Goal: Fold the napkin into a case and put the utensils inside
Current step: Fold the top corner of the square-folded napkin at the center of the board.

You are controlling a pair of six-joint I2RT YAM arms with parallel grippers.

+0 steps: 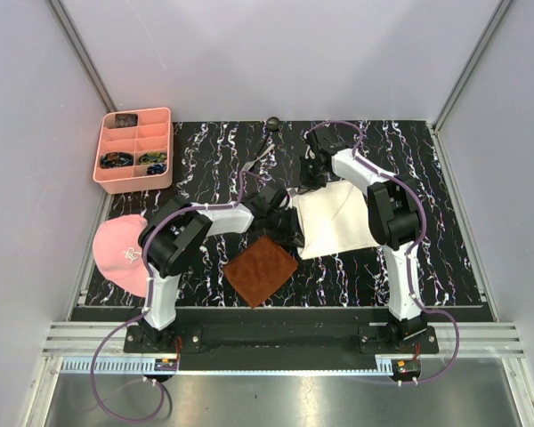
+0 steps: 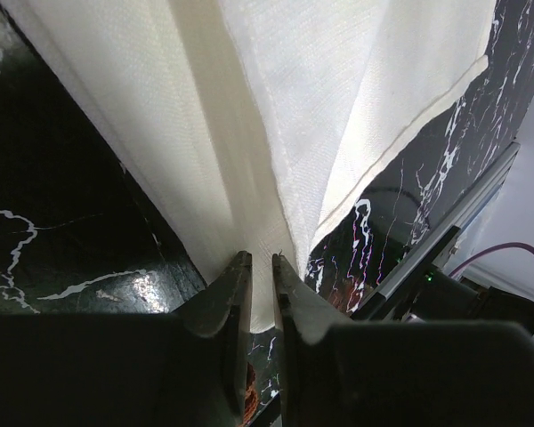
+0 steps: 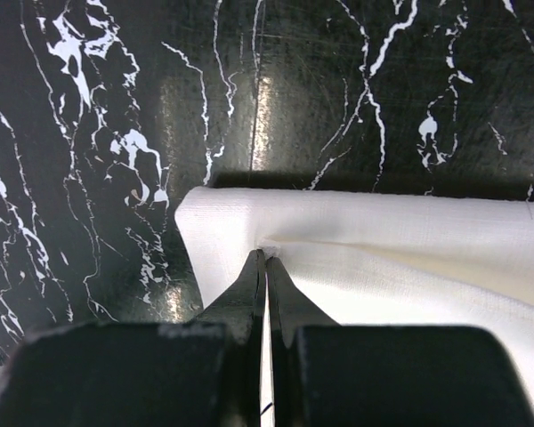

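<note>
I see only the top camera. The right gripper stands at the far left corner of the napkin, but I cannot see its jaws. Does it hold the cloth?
Observer: Yes. In the right wrist view the right gripper is shut on the napkin, on its edge just beside a corner.
Operator: And the left one?
Observer: The left wrist view shows the left gripper pinching the napkin too; the cloth runs in between its jaws, which are almost closed.
Operator: Is the cloth a single layer there?
Observer: No. Near that gripper a hemmed flap lies over another layer.
</note>
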